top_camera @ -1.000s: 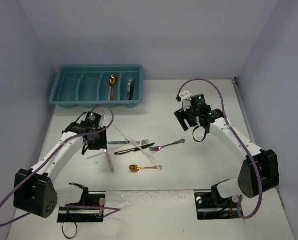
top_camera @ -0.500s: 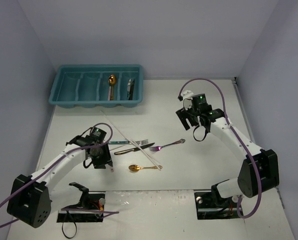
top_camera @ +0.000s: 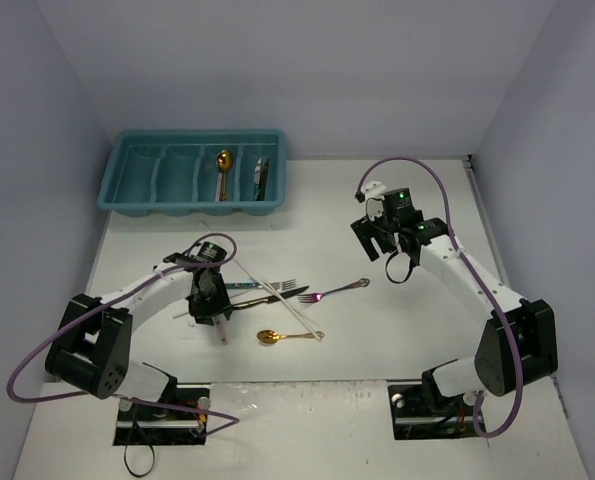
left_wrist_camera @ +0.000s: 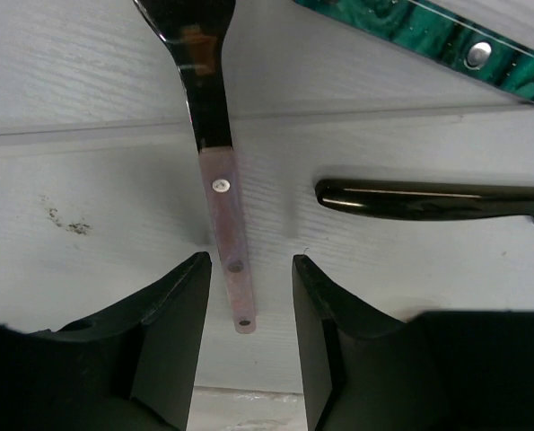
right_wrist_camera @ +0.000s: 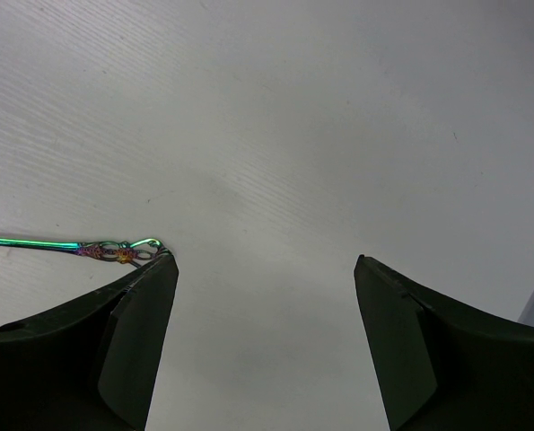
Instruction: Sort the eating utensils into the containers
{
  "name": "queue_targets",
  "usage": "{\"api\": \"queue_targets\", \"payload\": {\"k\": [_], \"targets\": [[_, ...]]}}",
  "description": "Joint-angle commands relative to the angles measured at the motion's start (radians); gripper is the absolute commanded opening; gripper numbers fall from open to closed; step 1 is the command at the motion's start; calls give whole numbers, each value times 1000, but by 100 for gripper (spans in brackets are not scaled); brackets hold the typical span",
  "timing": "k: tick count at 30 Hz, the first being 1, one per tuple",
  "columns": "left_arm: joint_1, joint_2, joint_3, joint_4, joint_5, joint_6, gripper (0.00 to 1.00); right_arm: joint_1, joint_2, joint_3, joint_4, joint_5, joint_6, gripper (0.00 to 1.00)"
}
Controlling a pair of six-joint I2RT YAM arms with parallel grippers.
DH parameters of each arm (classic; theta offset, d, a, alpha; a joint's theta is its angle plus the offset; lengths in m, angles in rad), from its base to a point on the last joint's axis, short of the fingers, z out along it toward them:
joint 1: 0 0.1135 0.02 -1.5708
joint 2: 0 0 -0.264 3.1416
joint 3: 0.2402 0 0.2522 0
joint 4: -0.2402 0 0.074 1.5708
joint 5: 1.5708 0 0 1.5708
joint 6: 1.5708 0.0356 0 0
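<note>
— Two fingers of the left gripper stand narrowly apart astride the pink-handled utensil, which lies flat on the table (unclamped, a gap shows on one side); the overhead view hides that.
— The right gripper?
— Spread wide, holding nothing, the handle tip of a rainbow fork beside one finger. From above: the teal tray sits far-left near the back wall, a gold spoon and a dark knife in its two right compartments; open table lies right of it.
</note>
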Motion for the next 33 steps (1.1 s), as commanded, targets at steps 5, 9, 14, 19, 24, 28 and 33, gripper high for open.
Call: {"api": "queue_targets", "payload": {"k": [5, 9, 14, 19, 24, 28, 33], "targets": [[65, 14, -2, 57, -46, 9, 38, -9, -32, 49, 5, 16, 3, 78], [88, 12, -32, 99, -38, 12, 35, -9, -25, 55, 5, 13, 5, 78], [104, 35, -29, 120, -8, 17, 20, -9, -14, 65, 3, 13, 2, 78], [102, 39, -2, 120, 28, 27, 0, -9, -4, 78, 3, 13, -6, 77], [41, -87, 12, 113, 55, 61, 0, -7, -3, 85, 0, 11, -10, 77], [-46, -265, 28, 78, 27, 109, 0, -6, 3, 91, 0, -2, -3, 77], [-56, -416, 83, 25, -44, 227, 0, -6, 22, 98, 2, -3, 4, 78]]}}
